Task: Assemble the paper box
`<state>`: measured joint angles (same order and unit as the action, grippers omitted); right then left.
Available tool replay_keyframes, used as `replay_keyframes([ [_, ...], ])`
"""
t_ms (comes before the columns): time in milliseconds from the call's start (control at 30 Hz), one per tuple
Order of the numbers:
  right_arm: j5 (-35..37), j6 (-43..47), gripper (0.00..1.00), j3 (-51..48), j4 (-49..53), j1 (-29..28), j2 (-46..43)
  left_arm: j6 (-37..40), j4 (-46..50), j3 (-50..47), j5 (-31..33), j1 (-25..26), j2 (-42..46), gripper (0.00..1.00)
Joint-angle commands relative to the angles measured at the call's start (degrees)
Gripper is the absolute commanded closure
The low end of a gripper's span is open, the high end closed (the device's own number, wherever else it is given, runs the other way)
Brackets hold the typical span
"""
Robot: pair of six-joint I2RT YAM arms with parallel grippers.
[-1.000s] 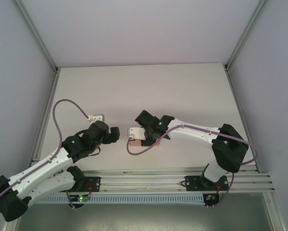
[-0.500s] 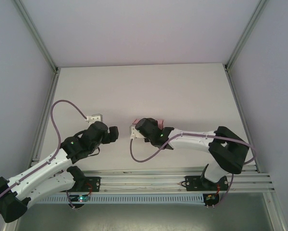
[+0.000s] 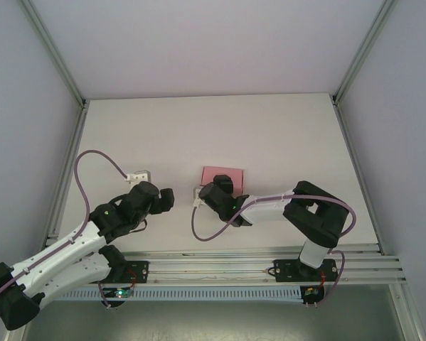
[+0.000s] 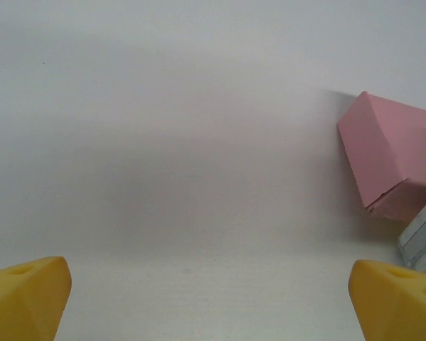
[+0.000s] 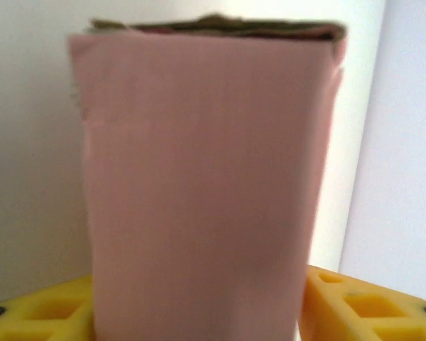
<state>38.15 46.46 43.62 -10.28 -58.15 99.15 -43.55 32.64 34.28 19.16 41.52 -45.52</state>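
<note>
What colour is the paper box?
Plain pink, with no pattern. The paper box shows best in the right wrist view.

Nothing for you to read here, honestly. The paper box [image 3: 222, 174] is plain pink card on every face you can see, with no print, label, brand or number on it.
</note>
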Motion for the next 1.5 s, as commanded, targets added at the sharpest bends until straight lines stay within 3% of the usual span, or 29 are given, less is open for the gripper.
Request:
replay_keyframes([
  [0,1.29,-4.02,0.33,-1.0,2.81,-1.58,0.46,-0.8,1.37,-0.51,1.49,-0.65,0.91,0.0],
  [200,-3.36,-8.44,0.03,0.25,10.21,-3.1,-2.33,-0.93,1.24,-0.7,0.78,-0.65,1.21,0.0],
  [500,-14.41,-12.33,0.02,3.05,22.06,-3.73,-8.86,-0.4,1.43,-0.27,0.04,-0.72,1.56,0.0],
  [733,-22.64,-15.54,0.02,-1.35,17.99,-1.32,-25.44,0.6,1.2,1.26,1.46,-0.8,0.65,0.0],
  [900,-20.39,-26.85,0.02,-3.92,16.24,9.19,-38.29,5.27,-1.21,2.58,7.85,-1.71,-0.41,0.0],
  [1067,-21.25,-43.97,0.02,-10.65,9.16,30.79,-49.38,13.23,-6.32,3.96,12.02,-10.78,-1.65,0.0],
  [1133,-20.49,-49.03,0.02,-14.43,6.23,39.04,-51.9,18.13,-12.51,2.51,14.07,-15.18,-2.21,0.0],
  [1233,-28.62,-49.01,0.02,-19.51,0.84,49.17,-51.74,24.54,-23.98,-1.13,17.48,-22.58,-6.41,0.0],
  [1333,-27.95,-48.46,0.02,-24.54,-11.47,52.29,-47.08,24.76,-29.31,-1.87,17.86,-29.52,-14.18,0.0],
  [1467,-33.12,-47.69,0.02,-31.56,-33.88,55.5,-37.97,31.15,-43.16,-5.2,15.73,-31.35,-21.77,0.0],
])
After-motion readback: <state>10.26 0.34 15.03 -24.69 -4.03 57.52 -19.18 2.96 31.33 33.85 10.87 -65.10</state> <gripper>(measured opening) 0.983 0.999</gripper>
